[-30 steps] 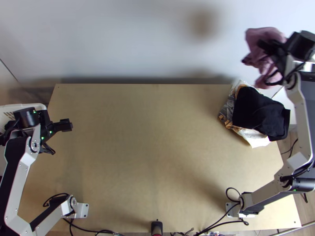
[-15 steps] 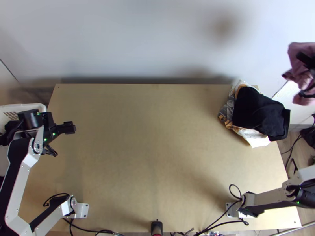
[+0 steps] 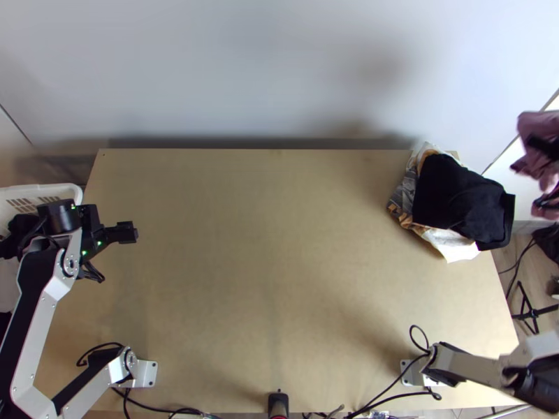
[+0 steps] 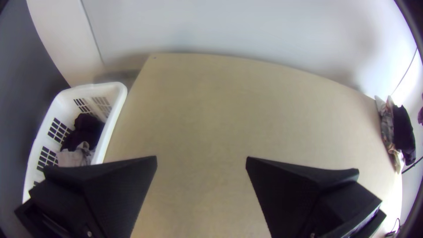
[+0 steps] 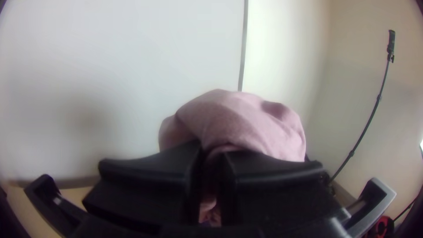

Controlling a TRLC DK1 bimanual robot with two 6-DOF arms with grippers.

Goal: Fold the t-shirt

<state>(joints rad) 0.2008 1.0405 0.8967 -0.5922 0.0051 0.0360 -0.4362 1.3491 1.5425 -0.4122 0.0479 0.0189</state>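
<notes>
As the right gripper (image 3: 545,172) grips a bunched pink shirt (image 3: 535,124), both sit beyond the table's (image 3: 279,230) far corner, at the right edge of the top view, in what looks like a carry on the way to folding. The cloth, probably the task's t-shirt, is in the grasp already, so the relation that counts is between shirt and table: the tabletop lies to the left of the load, and the next move likely calls for a swing that way to lay it down. A pile (image 3: 451,246) of clothes topped by a black garment (image 3: 465,199) rests at the table's right, just between, and a low path could snag it. Crumpled as it hangs, the shirt offers no clear long axis to line up. The left gripper (image 4: 202,161), at the left of the top view with its fingers spread and nothing between them, is well apart, the width of the table away. The right wrist view adds the pinch itself, a rounded swell of fabric rising past nearly closed fingers at lower center, while the left wrist view looks into a white basket (image 4: 113,117), center left, where dark cloth (image 4: 86,130) and pale cloth (image 4: 75,158) lie.
</notes>
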